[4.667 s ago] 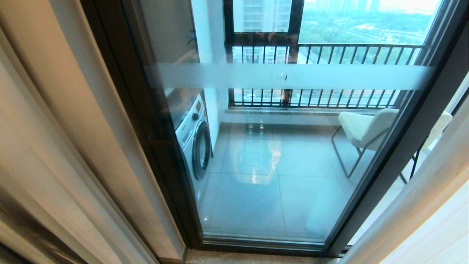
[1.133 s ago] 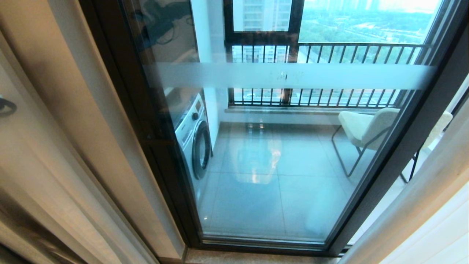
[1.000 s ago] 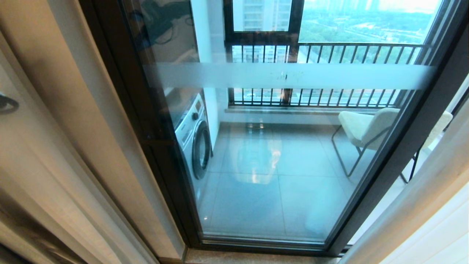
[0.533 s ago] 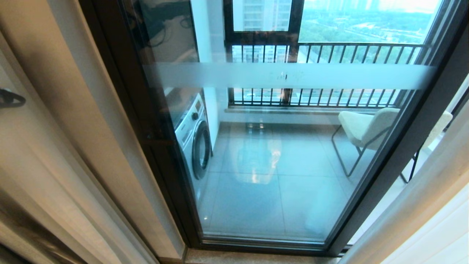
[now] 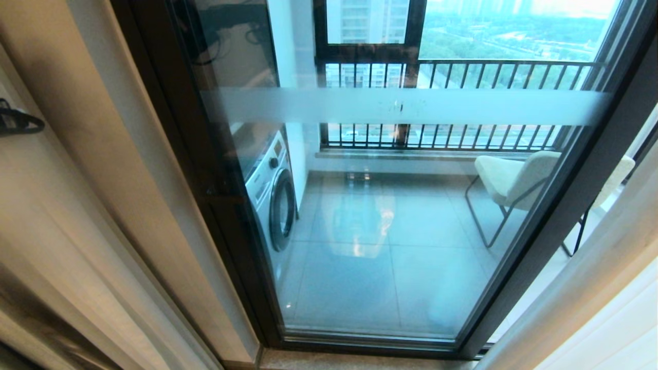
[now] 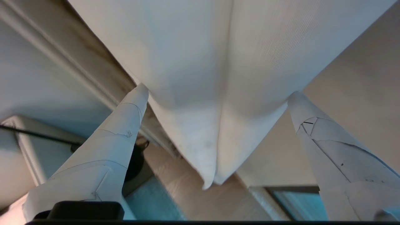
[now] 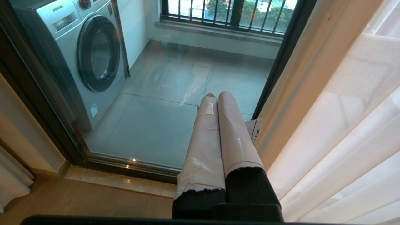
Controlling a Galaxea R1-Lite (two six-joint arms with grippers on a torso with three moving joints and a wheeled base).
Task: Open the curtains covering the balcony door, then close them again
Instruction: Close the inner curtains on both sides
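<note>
Balcony beyond; curtains (image 5: 77, 169) parted, beige-white.

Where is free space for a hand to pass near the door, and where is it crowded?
Free: in front of the door glass, between the left curtains and the right ones. Crowded: at the left curtains, where the open left hand straddles a fold.

curtains (image 6: 218, 78) fold between spread left gripper (image 6: 215, 97) fingers, balcony door (image 5: 390, 216) glass uncovered
</note>
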